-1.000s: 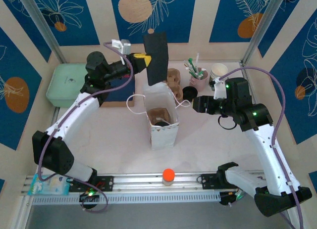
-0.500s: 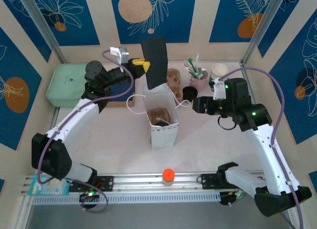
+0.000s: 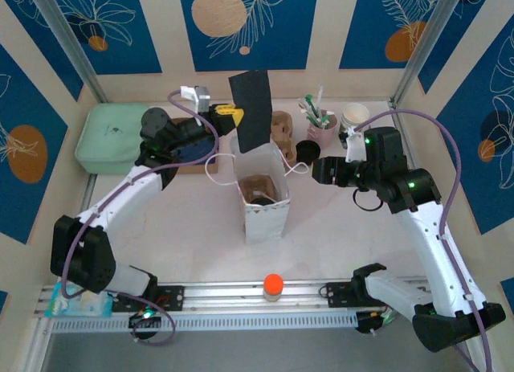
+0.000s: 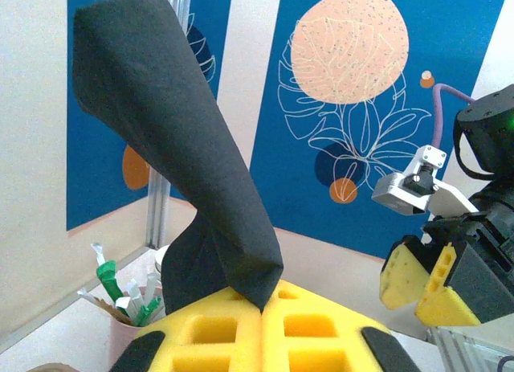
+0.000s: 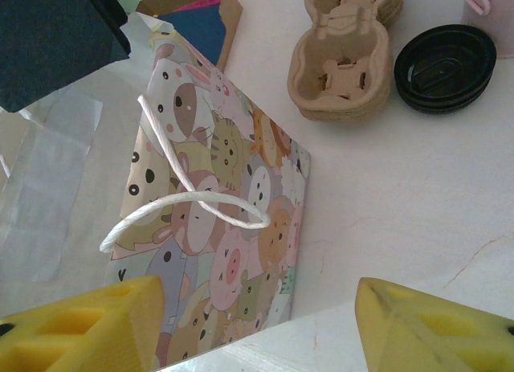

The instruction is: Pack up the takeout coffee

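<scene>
Clamping black sheet (image 3: 251,99) in left gripper (image 4: 263,308) over bag (image 3: 263,215) far rim; holding right gripper (image 5: 261,308) open, empty, right of bag. Next, likely: lower sheet inside.

Matt black sheet (image 4: 181,147), perhaps felt; smooth printed paper bag (image 5: 233,259).

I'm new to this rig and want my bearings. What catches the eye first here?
First, the tall black sheet, pinched upright in the shut left gripper at the back of the table. Just in front of it, an open cartoon-animal bag stands at table centre with a brown carrier inside. The right gripper hangs open at the bag's right side.
</scene>
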Controlling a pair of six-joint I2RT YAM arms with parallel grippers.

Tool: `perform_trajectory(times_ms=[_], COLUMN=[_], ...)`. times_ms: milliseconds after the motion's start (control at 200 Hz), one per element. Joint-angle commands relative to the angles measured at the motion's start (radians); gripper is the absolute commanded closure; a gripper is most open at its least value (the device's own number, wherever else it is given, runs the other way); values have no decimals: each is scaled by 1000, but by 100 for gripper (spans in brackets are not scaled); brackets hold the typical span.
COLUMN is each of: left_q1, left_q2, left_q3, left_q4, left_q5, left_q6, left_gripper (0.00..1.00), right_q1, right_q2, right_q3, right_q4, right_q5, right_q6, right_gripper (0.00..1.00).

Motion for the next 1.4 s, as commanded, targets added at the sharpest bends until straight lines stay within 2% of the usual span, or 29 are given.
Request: perform_trajectory(times_ms=[0,305,625,1396], left_q1=[-9,-11,-35,-45], left_q2=[-39,-55,-80,-70], left_q3=[-21,-65,-88,-114], left_q4=[57,60,-38,-45], left_q5=[13,-7,-50,-84], left_q6=[27,44,165,216], left_gripper=[100,100,100,100], right_q1=[6,6,7,13], right_q2=[-13,-14,-12,-5], right_q3=[-17,-20,-20,-11], right_q4=[13,16,22,28], right_q5=[-11,-17,-17,-23], right_q6=[9,14,17,18], right_gripper=[35,35,35,35])
